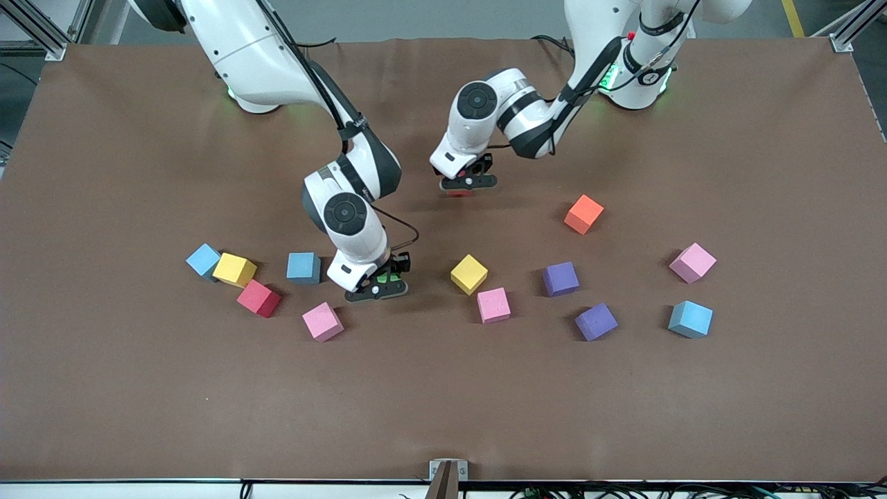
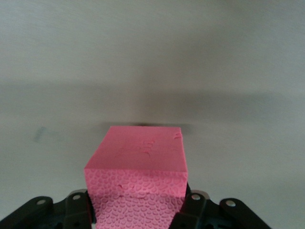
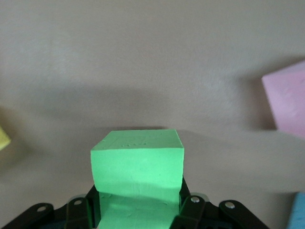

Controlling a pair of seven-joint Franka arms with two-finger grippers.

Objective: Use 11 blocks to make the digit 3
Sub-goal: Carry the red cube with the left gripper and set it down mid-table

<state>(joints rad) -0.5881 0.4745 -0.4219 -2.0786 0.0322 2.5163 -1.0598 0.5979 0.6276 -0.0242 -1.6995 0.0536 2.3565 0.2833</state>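
My right gripper [image 1: 380,285] is shut on the green block [image 3: 138,167], low at the table between a light blue block [image 1: 303,267] and a yellow block [image 1: 469,274]. My left gripper [image 1: 468,183] is shut on a red block [image 2: 138,162], low over the bare middle of the table. The other blocks lie scattered: light blue [image 1: 203,259], yellow [image 1: 234,269], red [image 1: 258,299], pink [image 1: 322,321], pink [image 1: 493,305], purple [image 1: 560,278], purple [image 1: 596,321], pink [image 1: 692,263], light blue [image 1: 690,319]. The digit 3 is out of view.
An orange cube [image 1: 583,213] sits alone toward the left arm's end, farther from the front camera than the purple blocks. A brown mat [image 1: 443,416] covers the table. A small bracket [image 1: 448,471] stands at the table's near edge.
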